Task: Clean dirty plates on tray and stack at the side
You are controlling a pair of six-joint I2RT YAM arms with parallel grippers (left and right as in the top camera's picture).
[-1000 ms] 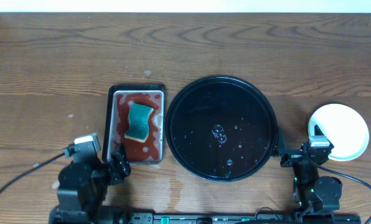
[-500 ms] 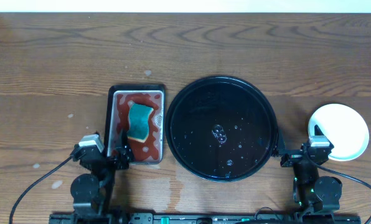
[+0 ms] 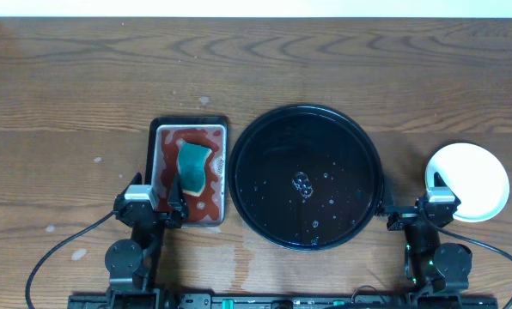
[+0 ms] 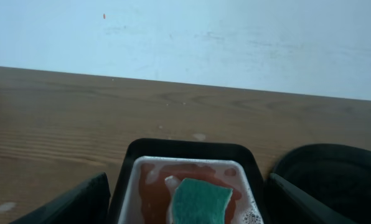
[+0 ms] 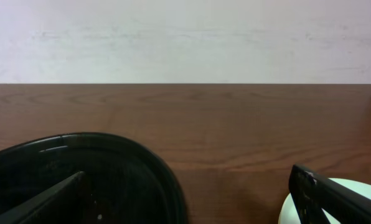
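Tray (image 3: 269, 146) bare and wet, plates (image 3: 475, 182) stacked on table (image 3: 67, 103) right of it. Left gripper (image 3: 172, 206) has just come down by sponge (image 3: 192, 166), wide open, empty; right gripper (image 3: 413, 210) same. Task looks done.

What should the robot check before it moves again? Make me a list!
1. The plates sit on the table beside the black tray: ok.
2. The black tray holds no plate: ok.
3. All three plates in that pile: cannot tell.
4. The left hand is open and empty: ok.
5. The right hand is open and empty: ok.
6. The sponge lies in the small sauce tray, not gripped: ok.
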